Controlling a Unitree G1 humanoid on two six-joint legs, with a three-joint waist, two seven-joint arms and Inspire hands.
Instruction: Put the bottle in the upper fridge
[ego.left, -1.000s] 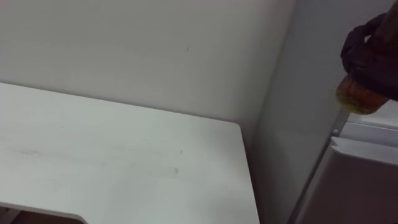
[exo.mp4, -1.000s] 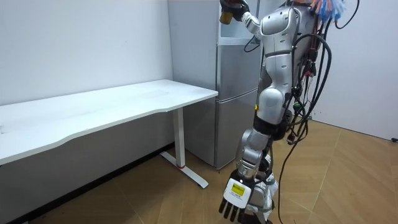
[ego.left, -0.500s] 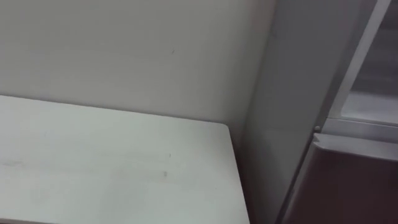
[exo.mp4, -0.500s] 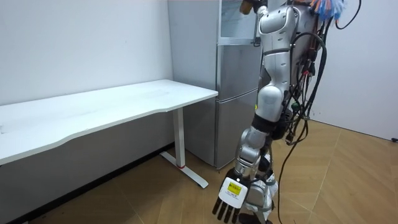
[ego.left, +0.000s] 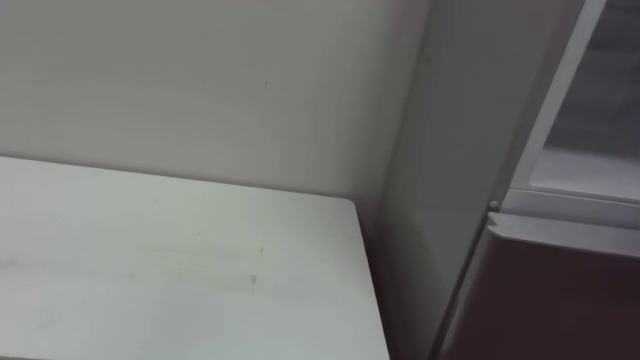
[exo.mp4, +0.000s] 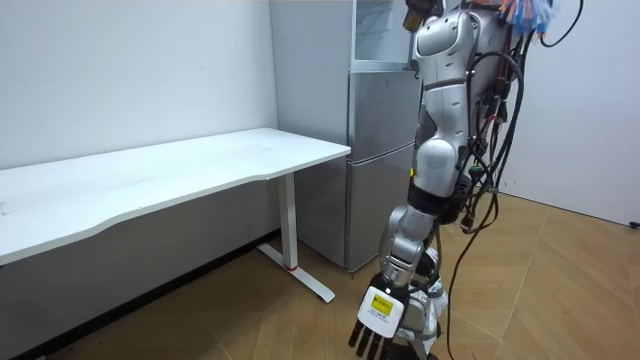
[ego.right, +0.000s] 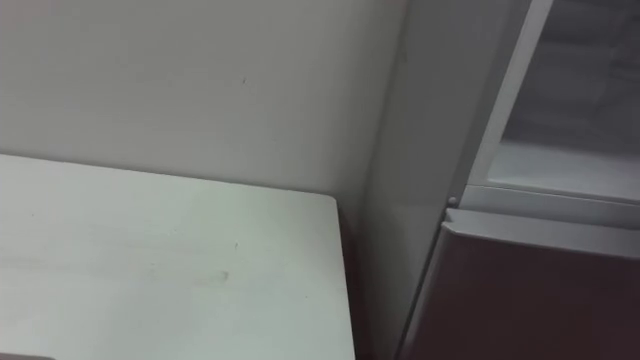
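Fingers of the left hand (exo.mp4: 376, 312) hang straight and relaxed, holding nothing and pointing down at the wooden floor (exo.mp4: 560, 290). This hand is low beside the robot's legs. Off to the room view's left of those fingertips stands the leg of the white table (exo.mp4: 150, 180), well apart from them. The grey fridge (exo.mp4: 385, 160) rises behind and above them.

The robot stands upright, close to the front of the fridge, with its right arm lifted high. The right hand (exo.mp4: 416, 10) is at the very top edge of the room view, level with the open upper compartment (exo.mp4: 378, 30). A small amber patch, the bottle (exo.mp4: 409, 18), shows right against that hand on the side towards the compartment. Too little of the hand is visible to tell whether it grips the bottle, or whether the bottle is inside the opening or just in front of it.

The eye views look down to the robot's left of the fridge. They show the table's far right corner, the pale wall (ego.left: 200, 80) behind it, the fridge's grey side panel, the edge of the open upper compartment and the closed lower door (ego.left: 560, 290) beneath it.
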